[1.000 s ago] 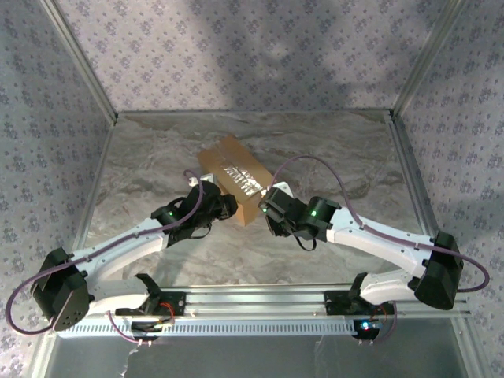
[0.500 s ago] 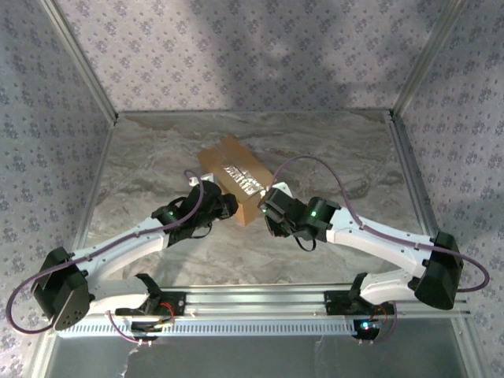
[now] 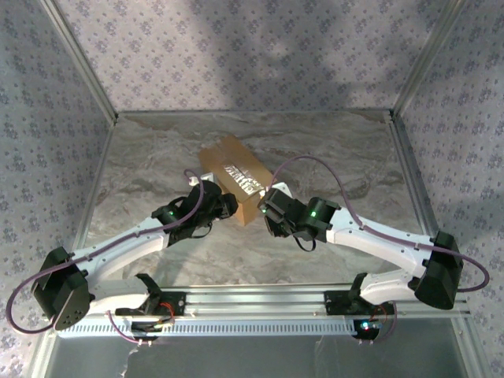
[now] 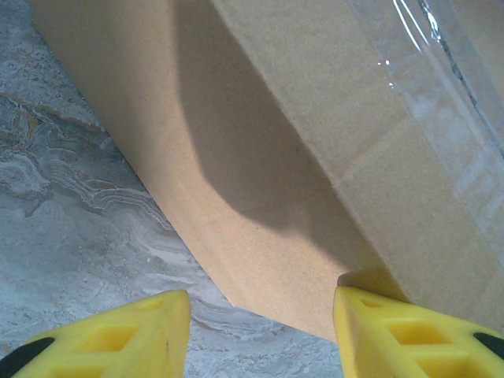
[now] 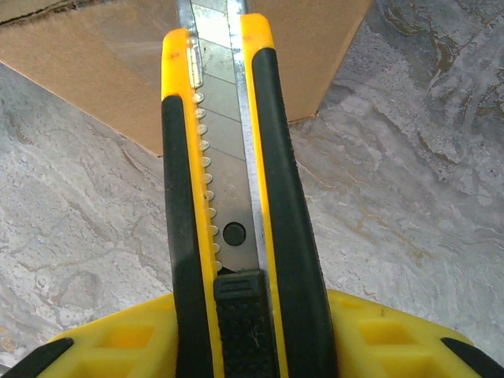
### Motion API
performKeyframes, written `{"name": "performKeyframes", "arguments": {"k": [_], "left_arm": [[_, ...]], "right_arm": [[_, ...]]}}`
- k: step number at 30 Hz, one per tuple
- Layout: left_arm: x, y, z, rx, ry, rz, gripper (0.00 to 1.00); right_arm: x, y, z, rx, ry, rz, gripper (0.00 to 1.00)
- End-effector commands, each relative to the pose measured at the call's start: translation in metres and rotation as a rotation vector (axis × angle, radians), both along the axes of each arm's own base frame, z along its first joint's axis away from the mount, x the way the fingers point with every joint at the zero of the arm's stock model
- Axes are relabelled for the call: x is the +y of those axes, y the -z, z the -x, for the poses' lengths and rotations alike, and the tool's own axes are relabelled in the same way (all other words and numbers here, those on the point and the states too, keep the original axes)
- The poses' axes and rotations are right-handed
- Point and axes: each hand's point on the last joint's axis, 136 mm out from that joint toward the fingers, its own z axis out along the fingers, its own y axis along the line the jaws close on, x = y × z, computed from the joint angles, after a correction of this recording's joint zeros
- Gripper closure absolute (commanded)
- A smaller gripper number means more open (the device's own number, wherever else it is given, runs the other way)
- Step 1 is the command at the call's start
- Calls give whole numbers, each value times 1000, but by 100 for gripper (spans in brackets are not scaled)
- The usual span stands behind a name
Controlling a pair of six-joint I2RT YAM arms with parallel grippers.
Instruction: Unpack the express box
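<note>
Big picture first: the tabletop [image 3: 339, 150] is smooth stone-look. The box [image 3: 236, 177] sits mid-field on it, skewed, one corner toward you. Nothing pins it, so push on it with a tool and I'd expect it to slide or spin away.

Your left gripper [image 4: 260, 319] is at the box's near left wall, jaws spread and pinching nothing. One finger [image 4: 394, 331] seems to touch the box's edge; the other hangs over bare tabletop. That's a stop, not a hold.

Your right gripper [image 5: 252, 342] comes in from the other side of that corner, jaws clamped on the knife [image 5: 276, 197]. If the knife snags, it may twist in the grip.

The shiny tape [image 4: 441, 102] runs along the top seam. Stray off it and you score cardboard; go deep and you cut the contents.

The blade [image 5: 220, 118] is out, but its tip runs out of frame, so I can't tell whether it's touching.

In your way: the two grippers crowd that one corner, so watch the left one near the cut line.
</note>
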Motion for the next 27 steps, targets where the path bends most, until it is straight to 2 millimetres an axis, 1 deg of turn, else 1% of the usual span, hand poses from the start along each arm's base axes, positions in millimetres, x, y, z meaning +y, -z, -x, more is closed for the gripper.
{"name": "performKeyframes", "arguments": {"k": [1, 13, 27], "left_arm": [[-10, -15, -4, -27, 7, 22, 48], [-12, -12, -3, -19, 11, 18, 48], [-15, -13, -4, -24, 12, 16, 48]], "right_arm": [[10, -10, 0, -23, -17, -56, 100], [16, -11, 1, -21, -22, -84, 100], [19, -9, 4, -14, -32, -96, 100]]}}
